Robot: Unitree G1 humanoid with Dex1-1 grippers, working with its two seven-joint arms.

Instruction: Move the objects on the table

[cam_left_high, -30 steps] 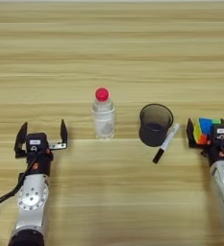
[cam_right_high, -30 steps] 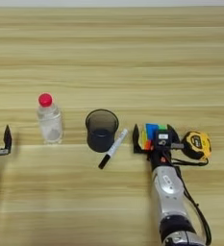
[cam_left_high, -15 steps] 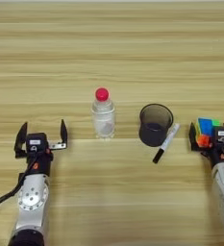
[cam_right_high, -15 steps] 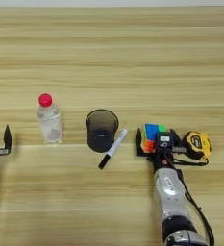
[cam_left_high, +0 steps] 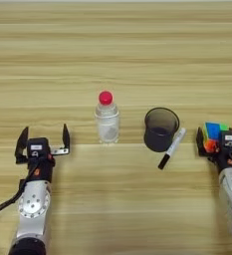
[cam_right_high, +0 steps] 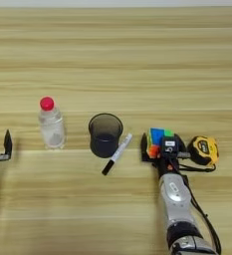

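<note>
Five items are counted on the wooden surface (cam_left_high: 115, 55), one of each. One clear plastic bottle (cam_left_high: 107, 123) with a red cap is stood upright left of centre. One dark translucent cup (cam_left_high: 161, 129) is stood upright to its right, apart from it. One slim white marker (cam_left_high: 172, 148) with a black cap is laid slantwise, its white end against the cup's right side, its cap toward the near edge. One multicoloured puzzle cube (cam_right_high: 157, 142) is placed right of the marker. One round yellow-and-black tape measure (cam_right_high: 203, 150) with black cord is placed just right of the cube.

Two arms are recorded. The left gripper (cam_left_high: 43, 143) is raised from the near left, pointed away from the robot; its jaws are spread wide with nothing between them. The right gripper (cam_right_high: 160, 149) is reached forward from the near right; the cube is seen between its jaws, starting to close around it.
</note>
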